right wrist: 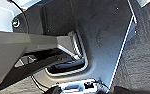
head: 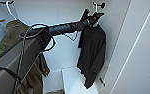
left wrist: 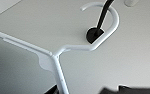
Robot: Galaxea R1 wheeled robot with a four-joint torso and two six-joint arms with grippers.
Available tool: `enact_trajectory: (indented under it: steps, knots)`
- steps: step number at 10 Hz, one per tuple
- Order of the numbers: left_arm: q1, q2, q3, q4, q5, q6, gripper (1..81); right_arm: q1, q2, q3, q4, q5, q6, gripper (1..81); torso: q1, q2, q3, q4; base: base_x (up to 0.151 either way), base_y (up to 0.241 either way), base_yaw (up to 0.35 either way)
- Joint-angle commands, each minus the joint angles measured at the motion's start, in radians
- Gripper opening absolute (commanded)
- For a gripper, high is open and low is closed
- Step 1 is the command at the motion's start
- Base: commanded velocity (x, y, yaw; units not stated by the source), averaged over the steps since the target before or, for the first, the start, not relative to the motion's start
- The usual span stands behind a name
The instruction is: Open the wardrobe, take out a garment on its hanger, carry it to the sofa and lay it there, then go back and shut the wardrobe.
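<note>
The wardrobe [head: 131,50] stands open, and the left arm reaches into it up to the collar of the garment [head: 92,55]. This black top hangs limp on the hanger [head: 95,7], whose white hook sits over a small black peg [left wrist: 94,34] on the inner wall. The olive jacket [head: 16,45] hangs apart from it, on the other side of the arm.

The left hand [head: 91,21] is at the neck of the hanger, just under the hook. It seems to be around the neck, but the dark fingers merge with the dark cloth; the hand is still wide open. The right hand is open too; its wrist view looks down on the robot's own body and dark carpet [right wrist: 146,50].

The step in hand, as I judge it, is to free the hanger from the peg. To do this well, the grip should be firm on the neck first. Then the lift should go straight up until the hook clears the peg, and only after this outwards. A pull to the side too early could catch the hook or let the soft top slide off 1 shoulder.
</note>
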Motion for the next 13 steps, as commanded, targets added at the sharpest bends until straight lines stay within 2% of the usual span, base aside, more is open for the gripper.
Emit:
enact_trajectory:
  steps: [1, 2, 3, 8, 13]
  knots:
    - [-0.192, 0.004, 0.005, 0.017, -0.023, -0.001, 81.1, 0.020, 0.005, 0.004, 0.005, -0.067, 0.000, 81.1, 0.000, 0.000, 0.000, 0.000, 0.000, 0.000, 0.000]
    - [-0.192, 0.004, 0.005, 0.019, -0.024, -0.001, 81.1, 0.020, 0.005, 0.004, 0.005, -0.066, 0.000, 81.1, 0.000, 0.000, 0.000, 0.000, 0.000, 0.000, 0.000]
    - [-0.192, 0.004, 0.008, 0.017, -0.032, -0.001, 1.0, 0.020, 0.005, 0.003, 0.005, -0.067, 0.000, 81.1, 0.000, 0.000, 0.000, 0.000, 0.000, 0.000, 0.000]
    - [-0.224, -0.024, 0.057, 0.019, -0.044, -0.004, 1.0, 0.020, -0.002, 0.001, 0.008, -0.066, 0.001, 81.1, 0.000, 0.000, 0.000, 0.000, 0.000, 0.000, 0.000]
    - [-0.302, -0.150, 0.134, 0.020, -0.031, -0.009, 1.0, 0.024, -0.003, 0.008, 0.002, -0.047, -0.005, 81.1, 0.000, 0.000, 0.000, 0.000, 0.000, 0.000, 0.000]
